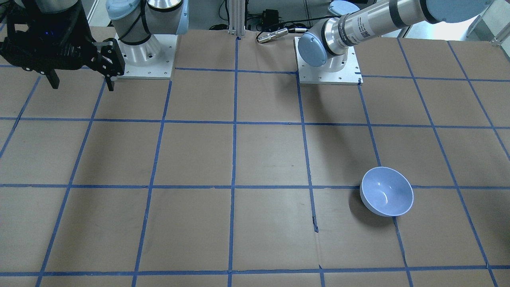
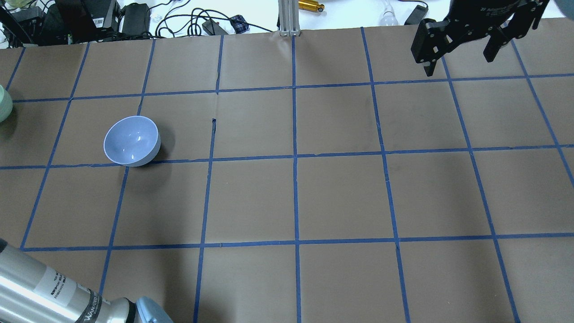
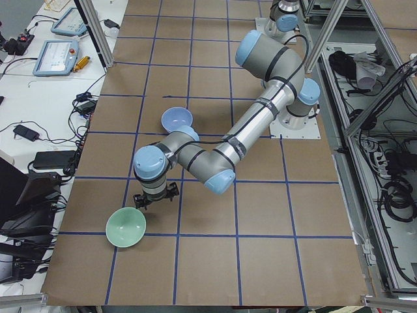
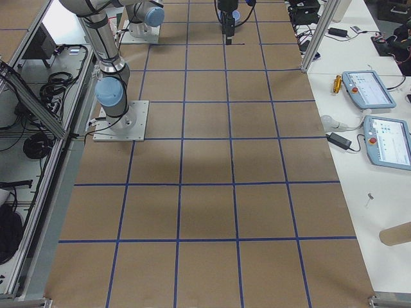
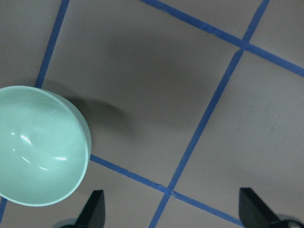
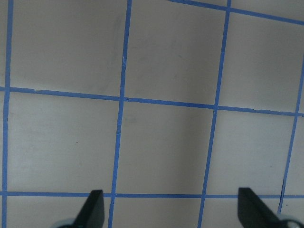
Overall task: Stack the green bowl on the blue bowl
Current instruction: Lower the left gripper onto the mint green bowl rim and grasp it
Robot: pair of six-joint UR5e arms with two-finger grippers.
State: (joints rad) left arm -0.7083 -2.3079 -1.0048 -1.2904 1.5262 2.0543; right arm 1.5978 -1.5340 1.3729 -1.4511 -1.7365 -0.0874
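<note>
The green bowl [image 3: 126, 227] stands upright near the table's left end; it also shows in the left wrist view [image 5: 38, 145] and as a sliver at the overhead view's left edge [image 2: 3, 104]. The blue bowl [image 2: 132, 141] stands upright and empty about two grid squares away, and shows in the front view [image 1: 386, 191] and the left side view [image 3: 176, 119]. My left gripper [image 5: 173, 213] is open and empty, hovering just beside the green bowl [image 3: 155, 199]. My right gripper [image 2: 458, 63] is open and empty, high over the table's far right part [image 1: 81, 83].
The table is brown paper with a blue tape grid [image 2: 295, 157]. The left arm's links [image 3: 221, 156] stretch low over the table past the blue bowl. Cables and boxes [image 2: 89, 18] lie beyond the far edge.
</note>
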